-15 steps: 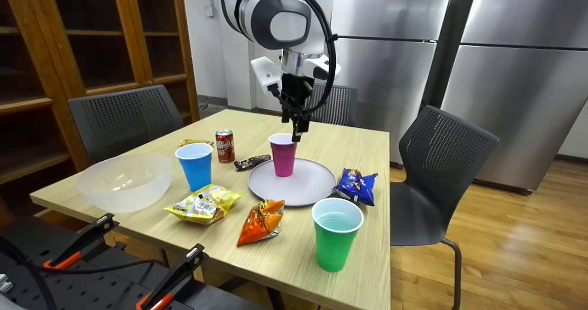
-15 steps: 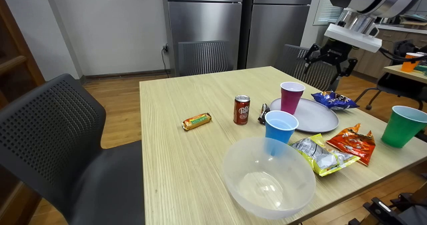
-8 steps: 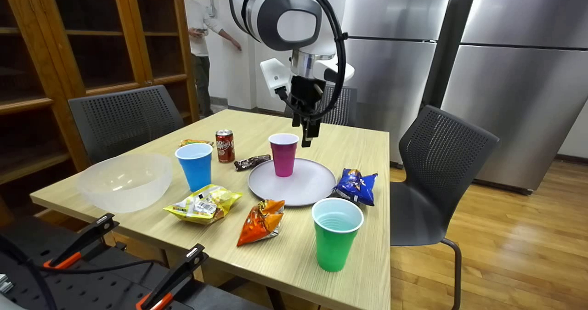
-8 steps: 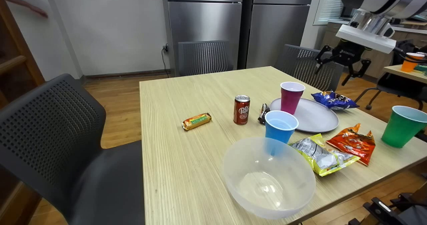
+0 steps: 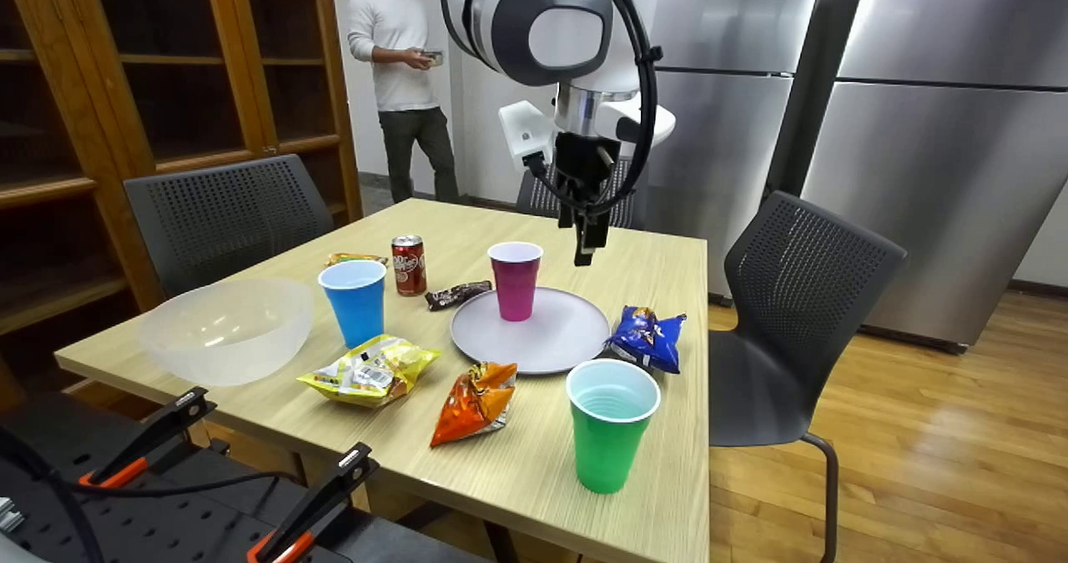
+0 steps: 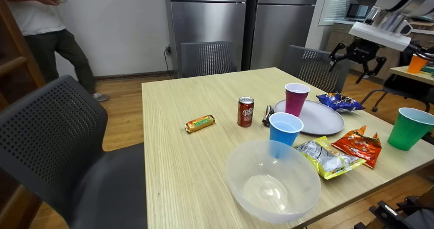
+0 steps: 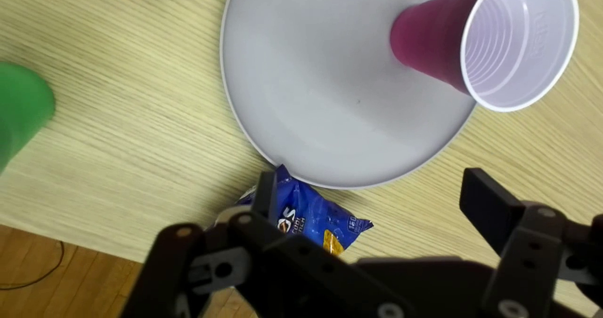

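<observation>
Wrist view records the gripper (image 7: 370, 188) with its two fingers spread wide apart and nothing in their grasp. Below, partly hidden by one finger, a blue snack bag (image 7: 313, 214) lies on the table (image 7: 118, 158), one corner at the rim of a grey plate (image 7: 330, 106). Contact between tool and bag is not observed: in both exterior views the fingertips (image 5: 582, 258) hang above the table, clear of it. A purple cup (image 7: 504, 40), white inside, stands upright on the plate, off-centre.

In an exterior view, a green cup (image 5: 613, 429) stands upright near the table's corner. An orange snack bag (image 5: 472, 404) and a yellow snack bag (image 5: 371, 371) lie apart from the plate. A blue cup (image 5: 354, 304) stands upright between the yellow snack bag and a translucent bowl (image 5: 221, 367). A dark wrapped bar (image 5: 458, 295) lies beside the plate, with an upright Dr Pepper can (image 5: 409, 267) near it. A gold-wrapped bar (image 6: 200, 123) lies well apart from the plate. Beyond the table, a person (image 5: 396, 46) in a white top holds a small object (image 5: 432, 57), too small to identify.
</observation>
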You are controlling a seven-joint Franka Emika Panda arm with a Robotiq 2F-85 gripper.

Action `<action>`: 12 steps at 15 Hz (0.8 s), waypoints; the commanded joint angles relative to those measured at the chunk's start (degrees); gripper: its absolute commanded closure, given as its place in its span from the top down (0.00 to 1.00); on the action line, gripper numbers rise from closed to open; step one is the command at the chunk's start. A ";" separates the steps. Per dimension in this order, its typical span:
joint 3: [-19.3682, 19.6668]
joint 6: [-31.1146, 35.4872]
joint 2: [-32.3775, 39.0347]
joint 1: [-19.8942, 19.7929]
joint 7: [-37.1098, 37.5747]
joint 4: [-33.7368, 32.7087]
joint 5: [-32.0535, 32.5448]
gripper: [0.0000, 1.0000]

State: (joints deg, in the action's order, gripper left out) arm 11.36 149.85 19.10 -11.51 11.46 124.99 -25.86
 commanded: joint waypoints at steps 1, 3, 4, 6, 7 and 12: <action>-0.87 0.03 -0.02 -1.01 0.56 -0.36 0.55 1.00; -0.88 0.03 0.14 -1.05 0.56 -0.52 0.60 1.00; -0.92 0.03 0.24 -1.05 0.56 -0.51 0.60 1.00; -0.95 0.03 0.41 -1.05 0.56 -0.51 0.60 1.00; -0.95 0.03 0.43 -1.05 0.56 -0.51 0.60 1.00; -0.19 -0.12 1.05 -0.58 1.31 -1.12 2.41 1.00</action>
State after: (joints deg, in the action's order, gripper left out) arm 11.27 149.80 19.77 -11.68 11.53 124.47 -25.78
